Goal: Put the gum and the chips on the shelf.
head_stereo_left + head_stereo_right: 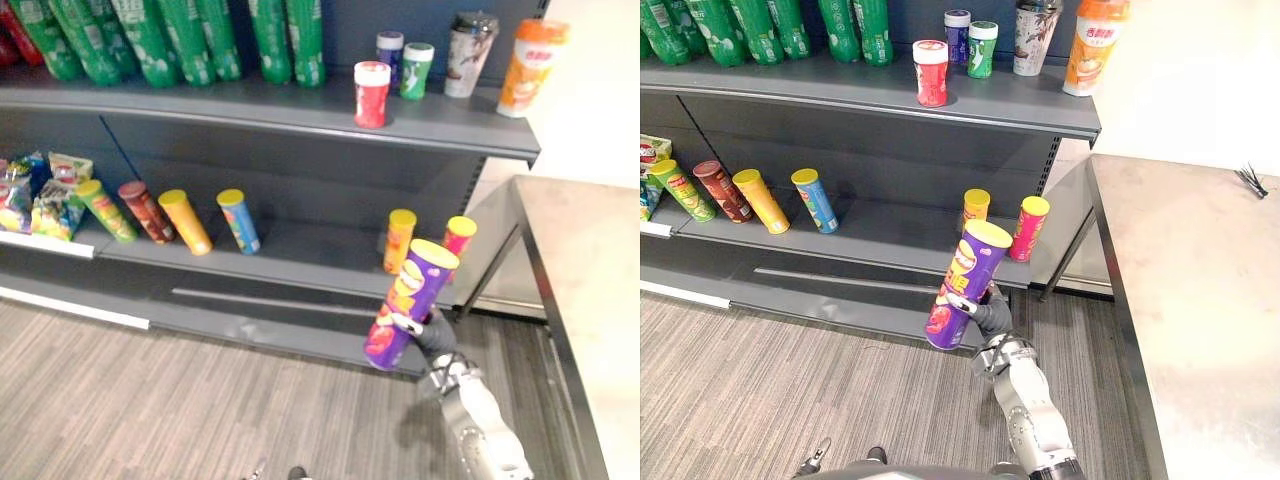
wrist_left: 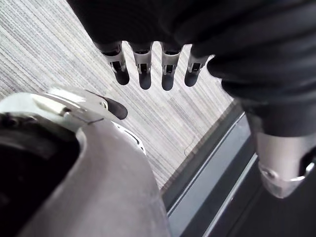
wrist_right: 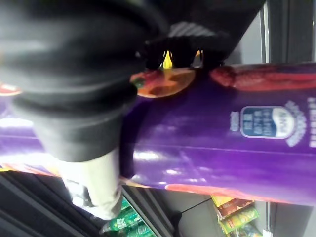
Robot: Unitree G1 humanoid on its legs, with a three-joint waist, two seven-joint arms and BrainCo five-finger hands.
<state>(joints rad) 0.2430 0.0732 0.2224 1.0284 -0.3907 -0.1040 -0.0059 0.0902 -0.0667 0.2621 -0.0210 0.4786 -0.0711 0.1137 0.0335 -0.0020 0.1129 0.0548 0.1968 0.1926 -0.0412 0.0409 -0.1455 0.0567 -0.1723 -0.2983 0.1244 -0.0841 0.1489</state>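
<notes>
The chips step is in hand. The right hand (image 1: 992,316) is wrapped round the lower half of the purple chips can (image 1: 966,285) and holds it tilted, yellow lid up and leaning toward the lower shelf (image 1: 890,235), whose front edge lies just behind the can. The can is not yet set down.

Judging from this, the next move calls for carrying the can forward over that edge, bringing it upright and lowering its base onto bare shelf. An orange can (image 1: 976,208) and a pink can (image 1: 1028,228) stand close behind the purple can's lid, so the open stretch to the can's left looks safer.

Up and to the left of the purple can, a red gum jar (image 1: 930,73) stands on the upper shelf (image 1: 840,85). I cannot tell whether it is the task's gum.

Every can and jar has its lid on, so the contents are hidden.

The left hand (image 2: 143,69) hangs over the floor, fingers straight and empty.
</notes>
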